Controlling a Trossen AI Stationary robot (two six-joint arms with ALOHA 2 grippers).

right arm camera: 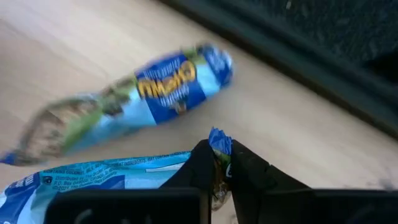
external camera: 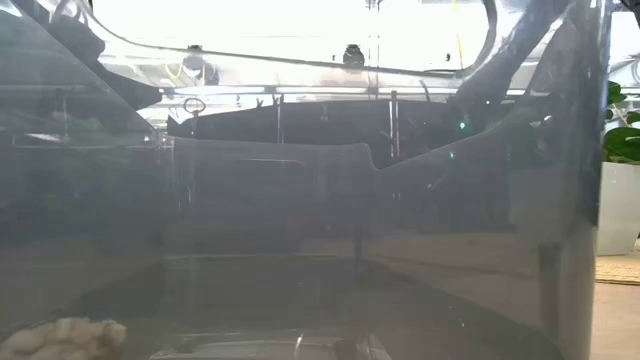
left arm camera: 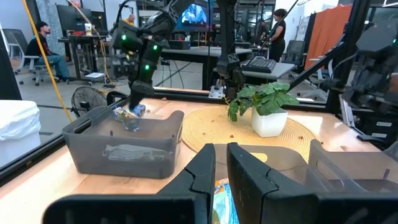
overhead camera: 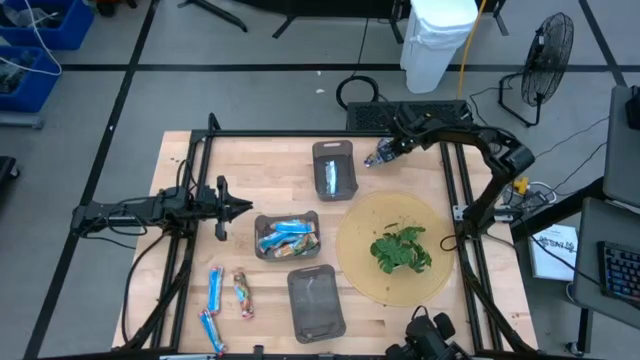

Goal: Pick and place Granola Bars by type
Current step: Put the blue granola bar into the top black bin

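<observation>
My right gripper (overhead camera: 378, 157) is beside the right wall of the far grey tray (overhead camera: 335, 170), shut on a blue-and-white granola bar (right arm camera: 93, 177). A second blue bar (right arm camera: 168, 87) lies on the wood just beyond it. One blue bar lies in the far tray. The middle tray (overhead camera: 287, 237) holds several bars, mostly blue. Three more bars lie flat on the table's near left part (overhead camera: 215, 285), one of them brownish (overhead camera: 243, 295). My left gripper (overhead camera: 235, 208) hovers shut just left of the middle tray, touching nothing. My right gripper pinches the blue-and-white bar by the crimped end of its wrapper (right arm camera: 219, 142), which sticks out between the two fingertips (right arm camera: 202, 158). The rest of the bar reaches sideways from the fingers, low over the wood. Whether it touches the table I cannot tell.
A third grey tray (overhead camera: 315, 300) stands near the table's near edge. A potted green plant (overhead camera: 400, 250) sits on a round woven mat (overhead camera: 360, 270) at the right. A black frame runs along the table's edges. The low view is filled by a grey tray wall (external camera: 300, 200).
</observation>
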